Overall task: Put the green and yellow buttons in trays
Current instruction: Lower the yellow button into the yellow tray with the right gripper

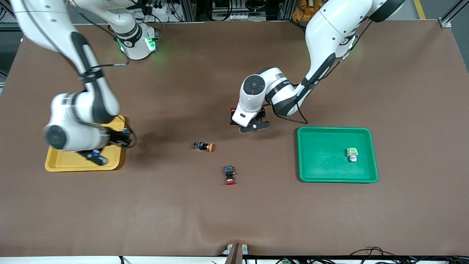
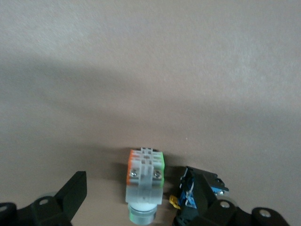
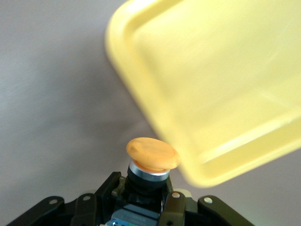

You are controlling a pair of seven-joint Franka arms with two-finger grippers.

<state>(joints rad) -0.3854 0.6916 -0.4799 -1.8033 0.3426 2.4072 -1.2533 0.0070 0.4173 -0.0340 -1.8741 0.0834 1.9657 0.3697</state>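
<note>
My right gripper (image 1: pixel 124 139) is shut on a black-bodied button with an orange-yellow cap (image 3: pixel 153 154). It holds it at the edge of the yellow tray (image 1: pixel 66 165), which also shows in the right wrist view (image 3: pixel 211 84). My left gripper (image 1: pixel 240 121) is open and low over the table, its fingers (image 2: pixel 70 195) on either side of a whitish button with green parts (image 2: pixel 145 181). Another green button (image 1: pixel 352 154) lies in the green tray (image 1: pixel 318 157). A second yellow-capped button (image 1: pixel 203 146) lies on the table between the trays.
A black-bodied switch (image 2: pixel 197 188) lies right beside the whitish button, close to one left finger; its red cap (image 1: pixel 232 109) shows by the left hand. Another red-capped switch (image 1: pixel 229 175) lies nearer to the front camera than the yellow-capped one.
</note>
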